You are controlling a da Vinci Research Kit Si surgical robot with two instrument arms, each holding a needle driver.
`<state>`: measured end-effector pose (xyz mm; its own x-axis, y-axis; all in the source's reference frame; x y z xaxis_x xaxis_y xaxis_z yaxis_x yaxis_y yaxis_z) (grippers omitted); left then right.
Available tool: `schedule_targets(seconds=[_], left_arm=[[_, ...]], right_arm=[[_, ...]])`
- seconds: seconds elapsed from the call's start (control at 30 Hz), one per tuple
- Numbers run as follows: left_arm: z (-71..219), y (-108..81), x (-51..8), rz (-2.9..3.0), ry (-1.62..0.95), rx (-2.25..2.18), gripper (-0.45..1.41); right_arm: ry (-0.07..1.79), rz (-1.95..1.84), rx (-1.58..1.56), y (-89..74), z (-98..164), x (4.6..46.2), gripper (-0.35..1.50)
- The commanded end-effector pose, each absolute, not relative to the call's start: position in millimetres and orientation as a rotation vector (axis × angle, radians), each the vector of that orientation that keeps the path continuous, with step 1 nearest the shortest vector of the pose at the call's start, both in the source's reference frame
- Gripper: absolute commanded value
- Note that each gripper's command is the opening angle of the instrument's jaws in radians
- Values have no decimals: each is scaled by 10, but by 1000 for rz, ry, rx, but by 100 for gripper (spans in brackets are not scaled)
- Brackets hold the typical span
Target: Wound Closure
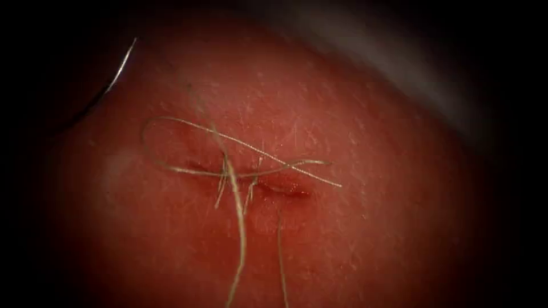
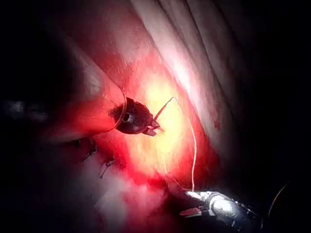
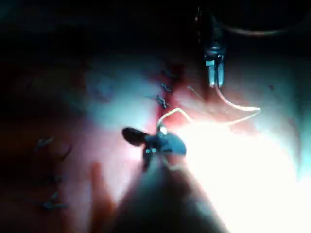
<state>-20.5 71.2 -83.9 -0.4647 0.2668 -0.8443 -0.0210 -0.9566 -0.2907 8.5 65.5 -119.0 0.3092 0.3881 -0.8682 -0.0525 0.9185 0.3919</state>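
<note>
Wound Closure, partway | two stitches with cut ends sit on the cut, whose 3 o'clock end looks unclosed | thread loops slack across it | needle lies free at 10 o'clock, left of the cut, outside the tissue | your left tool pinches thread; right tool grip: cannot tell

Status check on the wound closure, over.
Left tool shut on thread; right tool at thread's other end, hold unclear. Needle free, far left of the cut, out of tissue. Loose thread loops across cut.
</note>
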Motion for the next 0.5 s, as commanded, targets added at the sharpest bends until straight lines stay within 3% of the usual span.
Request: schedule_targets(seconds=[0.03,0.2,0.5], left_arm=[[-831,709,-206,2522,-368,-1524,-35],[-826,715,-190,2516,-343,-1519,-35],[-827,722,-173,2502,-330,-1520,-35]], right_arm=[[1234,343,292,679,-1180,64,148],[1240,409,201,707,-1144,28,148],[1220,424,132,713,-1077,29,148]])
